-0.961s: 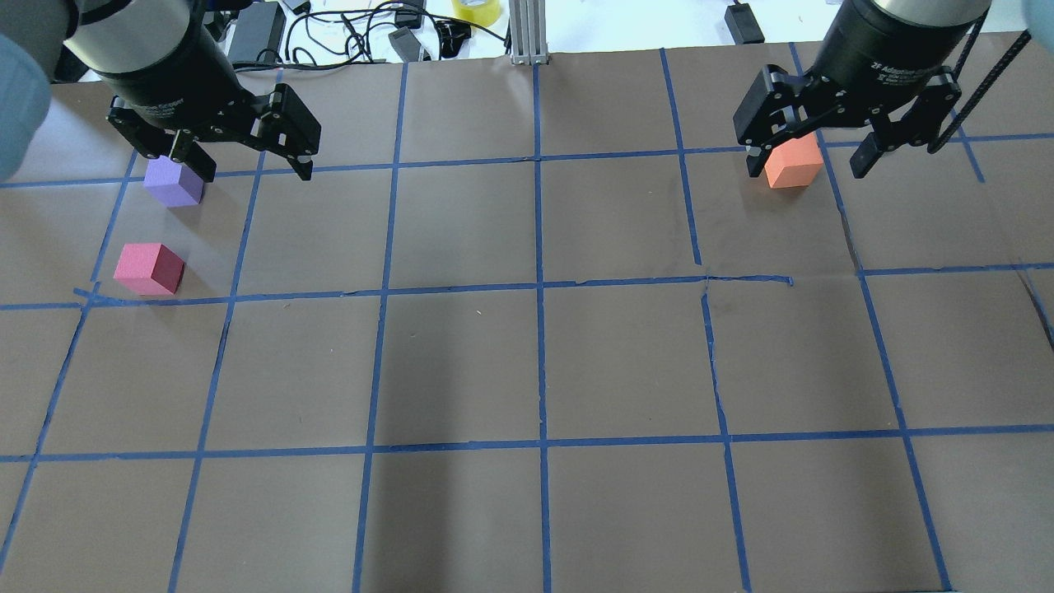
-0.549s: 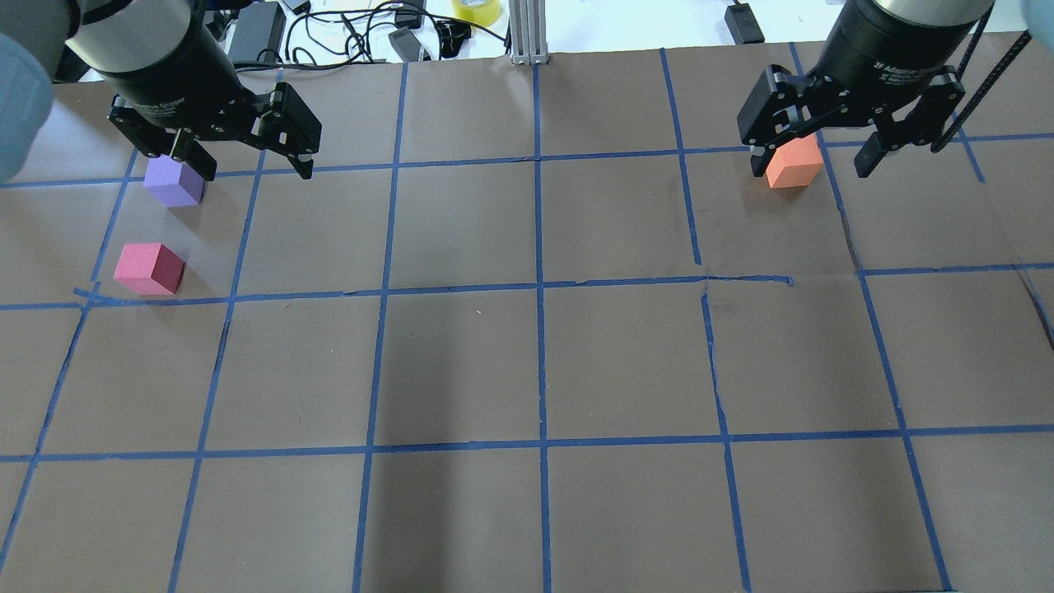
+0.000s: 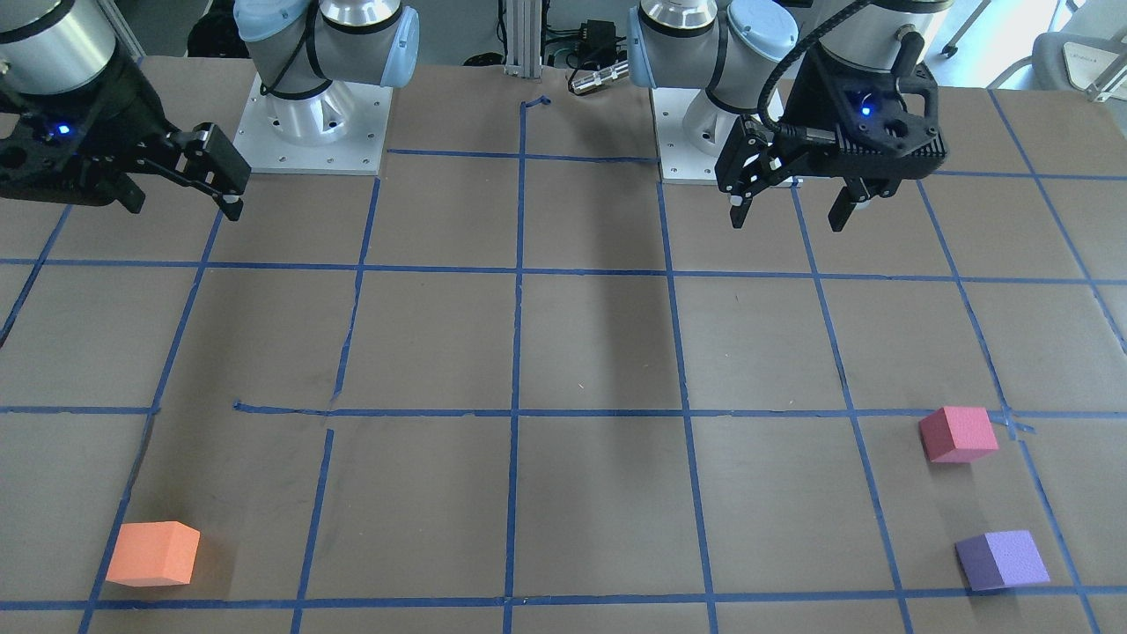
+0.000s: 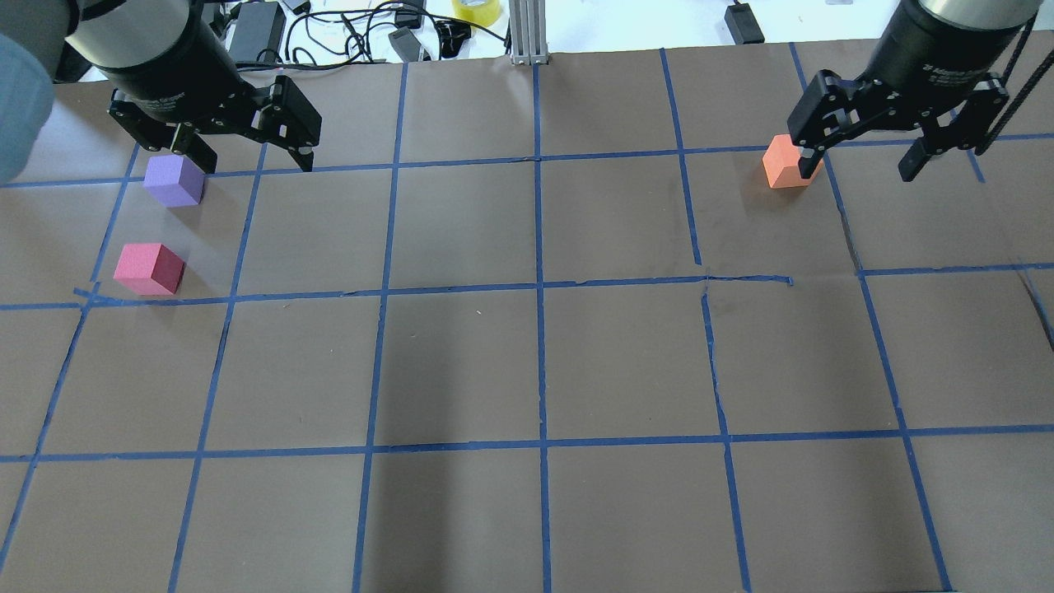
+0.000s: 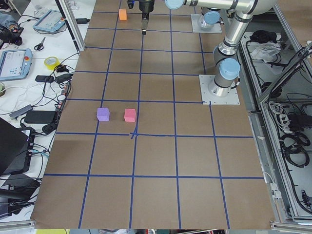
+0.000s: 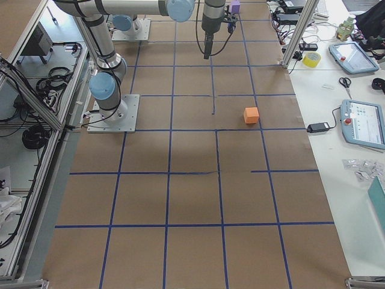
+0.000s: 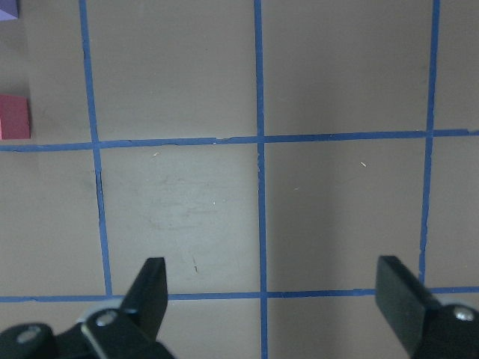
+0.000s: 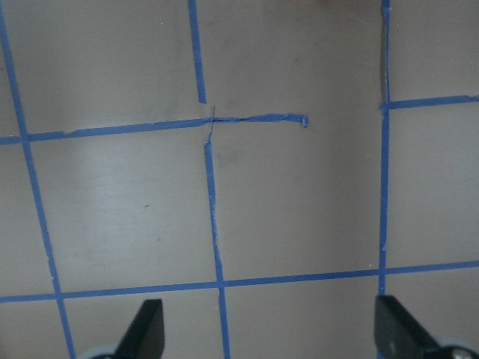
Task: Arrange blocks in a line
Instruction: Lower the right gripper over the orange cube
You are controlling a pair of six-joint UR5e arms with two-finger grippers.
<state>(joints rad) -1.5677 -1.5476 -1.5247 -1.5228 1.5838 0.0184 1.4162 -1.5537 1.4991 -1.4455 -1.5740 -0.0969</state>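
Observation:
Three foam blocks lie apart on the brown table. The purple block (image 4: 174, 180) (image 3: 1004, 559) and the pink-red block (image 4: 150, 268) (image 3: 958, 433) sit close together at the overhead view's far left. The orange block (image 4: 786, 165) (image 3: 154, 553) sits alone at the far right. My left gripper (image 4: 254, 161) (image 3: 790, 216) is open and empty, raised above the table just right of the purple block. My right gripper (image 4: 856, 169) (image 3: 180, 202) is open and empty, raised, with one finger overlapping the orange block's right edge in the overhead view. The left wrist view shows the pink-red block (image 7: 13, 117) at its left edge.
The table (image 4: 535, 371) is brown paper with a blue tape grid. Cables, power bricks and a yellow tape roll (image 4: 476, 8) lie beyond its far edge, beside an aluminium post (image 4: 527, 33). The arm bases (image 3: 308, 114) stand on the robot's side.
My right gripper has moved to the right in the overhead view, uncovering most of the orange block. My left gripper has shifted slightly toward the far edge. The blocks have not moved.

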